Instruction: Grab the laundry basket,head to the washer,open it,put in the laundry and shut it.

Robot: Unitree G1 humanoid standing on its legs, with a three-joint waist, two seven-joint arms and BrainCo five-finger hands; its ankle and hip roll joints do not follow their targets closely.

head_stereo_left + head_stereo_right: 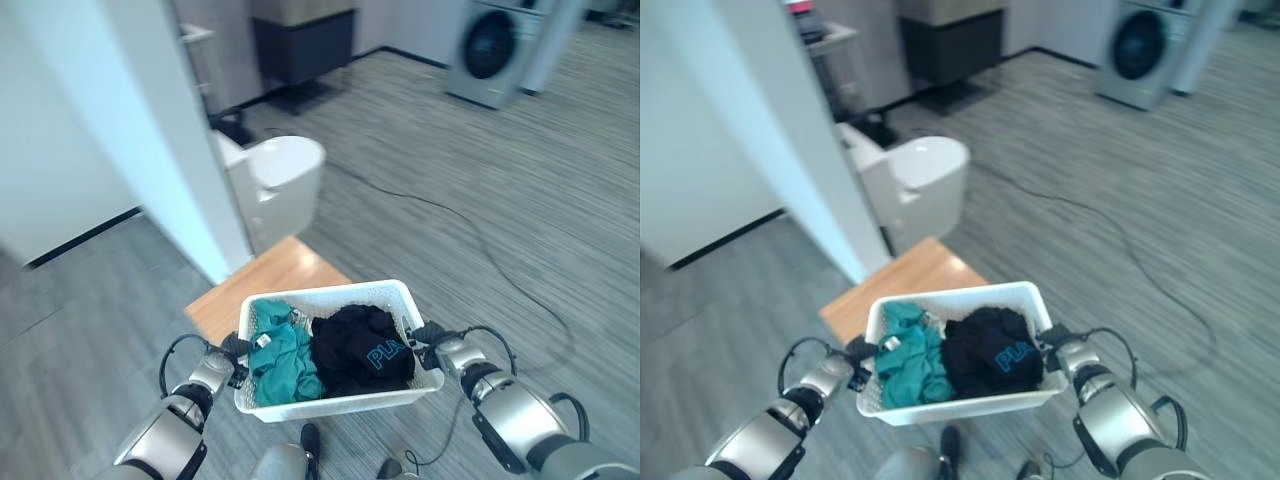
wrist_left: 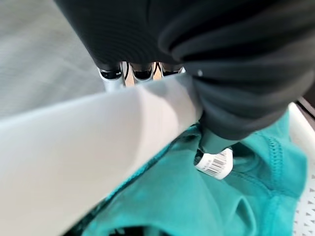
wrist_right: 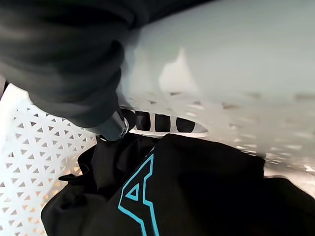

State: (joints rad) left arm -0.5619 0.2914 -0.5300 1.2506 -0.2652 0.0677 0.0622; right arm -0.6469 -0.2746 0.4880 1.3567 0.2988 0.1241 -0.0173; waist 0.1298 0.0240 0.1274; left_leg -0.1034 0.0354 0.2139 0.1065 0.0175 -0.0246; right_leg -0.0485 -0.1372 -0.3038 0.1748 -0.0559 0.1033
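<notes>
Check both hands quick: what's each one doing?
Left hand: shut on the laundry basket rim.
Right hand: shut on the basket's opposite rim.

White laundry basket (image 1: 970, 408) of teal and black clothes, left hand (image 1: 853, 366) and right hand (image 1: 1057, 343) clasping its ends
</notes>
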